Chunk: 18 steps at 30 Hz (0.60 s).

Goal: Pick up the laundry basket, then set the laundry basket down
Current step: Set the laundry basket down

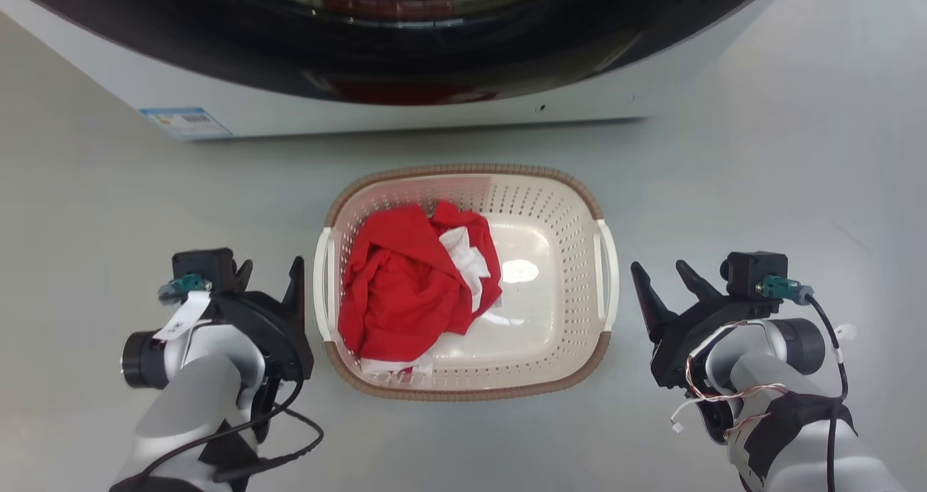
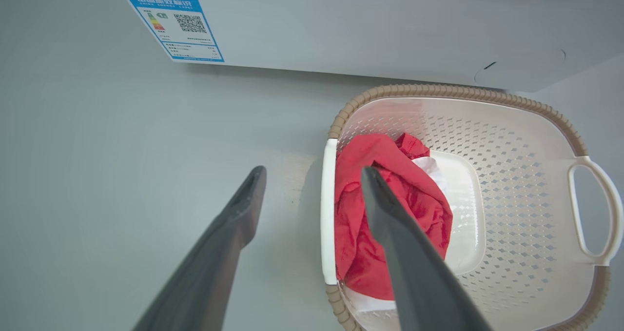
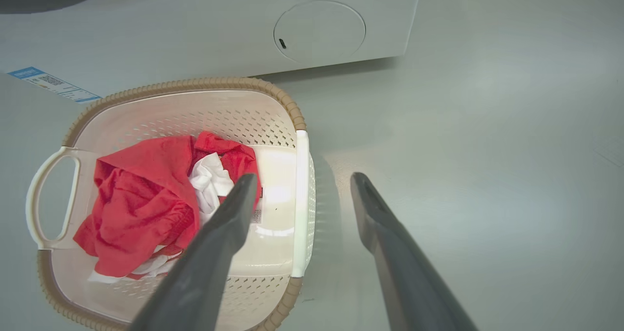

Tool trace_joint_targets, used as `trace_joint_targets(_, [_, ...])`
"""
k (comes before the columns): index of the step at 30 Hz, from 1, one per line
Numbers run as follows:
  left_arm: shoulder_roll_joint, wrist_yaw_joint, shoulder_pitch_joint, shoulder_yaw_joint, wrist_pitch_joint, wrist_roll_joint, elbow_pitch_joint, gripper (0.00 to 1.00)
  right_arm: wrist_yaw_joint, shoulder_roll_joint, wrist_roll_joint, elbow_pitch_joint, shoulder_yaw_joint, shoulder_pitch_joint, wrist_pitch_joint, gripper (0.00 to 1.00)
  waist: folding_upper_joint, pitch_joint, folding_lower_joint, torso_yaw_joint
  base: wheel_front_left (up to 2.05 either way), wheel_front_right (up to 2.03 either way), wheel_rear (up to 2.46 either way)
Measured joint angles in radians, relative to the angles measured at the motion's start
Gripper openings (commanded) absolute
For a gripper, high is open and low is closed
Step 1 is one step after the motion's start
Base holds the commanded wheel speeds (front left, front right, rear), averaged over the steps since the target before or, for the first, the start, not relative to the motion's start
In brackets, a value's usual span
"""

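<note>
Laundry basket [image 1: 463, 168] stands on the grey floor [image 1: 72, 188], just on the near side of the washing machine [image 1: 405, 111], with red clothing [image 1: 405, 282] heaped in its left half. My left gripper [image 1: 269, 271] hangs just left of it, fingers spread, grasping nothing. My right gripper [image 1: 660, 271] hangs just right, likewise spread and empty

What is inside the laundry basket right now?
The laundry basket holds a crumpled red garment with white cloth bunched in it, heaped toward the robot's left. The basket's right half is bare. Anything beneath the heap is covered.
</note>
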Motion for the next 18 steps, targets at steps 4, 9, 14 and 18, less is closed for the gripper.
trace_joint_targets(4, [0.016,0.0,0.03,-0.001,-0.017,0.007,-0.001,1.0,0.0,-0.002,0.002,-0.016,-0.002,0.027,-0.006,1.0,0.0,-0.058,0.0,-0.008,0.0,0.0,0.0])
trace_joint_targets(9, [0.02,0.002,0.074,-0.001,-0.028,0.01,-0.019,1.0,0.0,-0.01,0.007,-0.027,-0.01,0.068,-0.01,1.0,-0.0001,-0.131,0.0,-0.018,0.0,0.0,0.0])
trace_joint_targets(14, [0.019,0.02,0.143,0.0,-0.033,0.017,-0.06,1.0,0.0,-0.016,0.007,-0.055,-0.03,0.129,-0.011,1.0,0.0,-0.22,0.0,-0.027,0.0,0.0,0.0])
trace_joint_targets(18, [0.029,0.037,0.193,0.012,-0.033,0.02,-0.114,1.0,0.0,-0.023,0.007,-0.089,-0.048,0.168,-0.011,1.0,-0.0001,-0.28,0.0,-0.031,0.0,0.0,0.0])
